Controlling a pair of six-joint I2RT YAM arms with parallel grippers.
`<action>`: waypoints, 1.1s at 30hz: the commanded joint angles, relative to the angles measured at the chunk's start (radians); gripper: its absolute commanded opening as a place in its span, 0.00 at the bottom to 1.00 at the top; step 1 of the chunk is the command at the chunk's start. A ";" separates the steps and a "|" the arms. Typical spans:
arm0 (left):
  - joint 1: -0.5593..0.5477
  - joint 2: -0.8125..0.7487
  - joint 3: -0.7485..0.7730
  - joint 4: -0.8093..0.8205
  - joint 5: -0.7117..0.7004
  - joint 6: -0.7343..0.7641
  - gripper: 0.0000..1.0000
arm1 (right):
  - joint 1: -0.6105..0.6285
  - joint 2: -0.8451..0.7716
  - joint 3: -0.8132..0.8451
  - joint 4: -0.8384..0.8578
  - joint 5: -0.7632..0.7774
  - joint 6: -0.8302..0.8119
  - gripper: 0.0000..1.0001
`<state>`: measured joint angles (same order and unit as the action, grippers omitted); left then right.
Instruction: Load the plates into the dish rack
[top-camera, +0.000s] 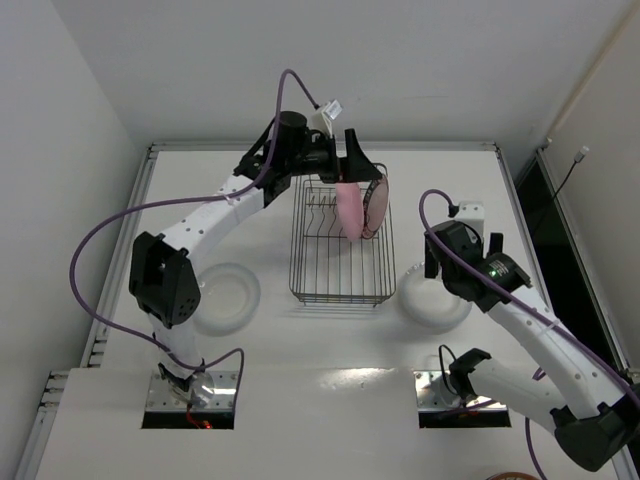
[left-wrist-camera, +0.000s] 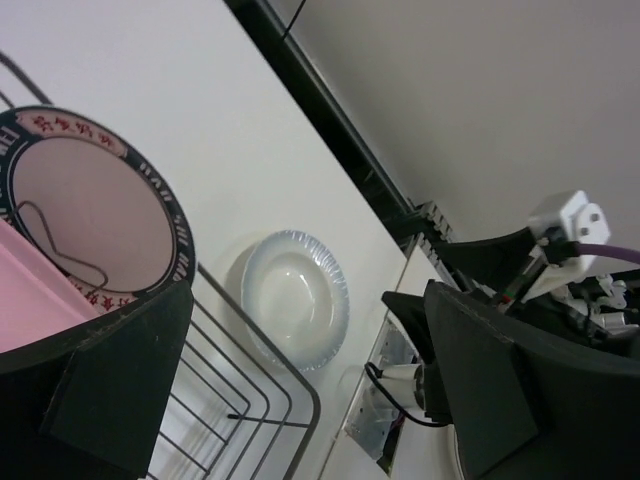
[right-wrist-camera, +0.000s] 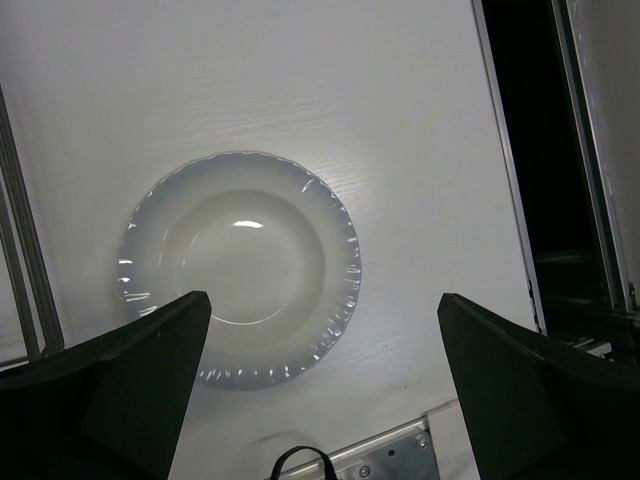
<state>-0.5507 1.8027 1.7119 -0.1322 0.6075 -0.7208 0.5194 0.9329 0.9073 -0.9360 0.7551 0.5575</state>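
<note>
The dark wire dish rack (top-camera: 335, 270) stands mid-table. A pink plate (top-camera: 348, 212) stands upright in its far end, with the teal-rimmed patterned plate (top-camera: 377, 203) upright just right of it. My left gripper (top-camera: 354, 165) hovers open over these two. In the left wrist view the patterned plate (left-wrist-camera: 85, 205) and pink plate (left-wrist-camera: 25, 310) lie beside the left finger (left-wrist-camera: 110, 390), outside the jaws, and the gripper (left-wrist-camera: 300, 400) is empty. One whitish plate (top-camera: 225, 297) lies flat left of the rack. The other (top-camera: 437, 303) lies right of it, below my open right gripper (top-camera: 438, 262), whose wrist view shows the gripper (right-wrist-camera: 320, 390) above it (right-wrist-camera: 240, 270).
The table's raised far edge (top-camera: 420, 147) and a dark gap on the right (top-camera: 535, 205) bound the surface. The rack's wire rim (left-wrist-camera: 265, 345) shows in the left wrist view and its wires (right-wrist-camera: 15, 200) at the left edge of the right wrist view. Arm base plates (top-camera: 190, 400) sit at the near edge.
</note>
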 joint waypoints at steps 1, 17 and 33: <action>0.015 -0.008 0.000 0.045 0.023 0.015 1.00 | -0.013 -0.002 0.047 -0.012 0.007 0.022 0.96; 0.186 0.073 -0.101 0.062 0.000 -0.029 0.63 | -0.013 -0.002 0.038 0.006 -0.011 0.022 0.96; 0.095 0.259 0.155 -0.277 -0.305 0.098 0.17 | -0.013 -0.011 0.010 0.043 -0.030 -0.005 0.96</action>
<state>-0.4263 2.0647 1.7927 -0.3740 0.3553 -0.6514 0.5121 0.9352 0.9169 -0.9276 0.7261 0.5568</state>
